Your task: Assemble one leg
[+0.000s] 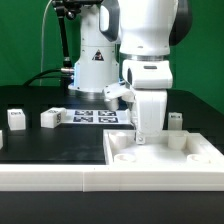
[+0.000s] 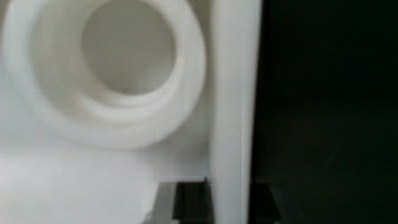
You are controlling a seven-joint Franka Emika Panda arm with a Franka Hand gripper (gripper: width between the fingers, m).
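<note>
Three small white legs with black-and-white tags stand on the black table: one (image 1: 16,119) and another (image 1: 50,117) at the exterior view's left, one (image 1: 176,121) at its right behind the panel. None shows in the wrist view. My gripper (image 1: 140,137) points straight down at the far rim of the large white panel (image 1: 160,165). In the wrist view the two dark fingers (image 2: 185,205) stand on either side of the panel's raised rim (image 2: 231,100), and the gripper (image 2: 231,192) is closed on it. A round corner hole (image 2: 107,70) lies beside the rim.
The marker board (image 1: 97,116) lies flat behind the gripper, in front of the arm's base (image 1: 92,70). The white panel fills the front right of the table. A white ledge (image 1: 50,180) runs along the front edge.
</note>
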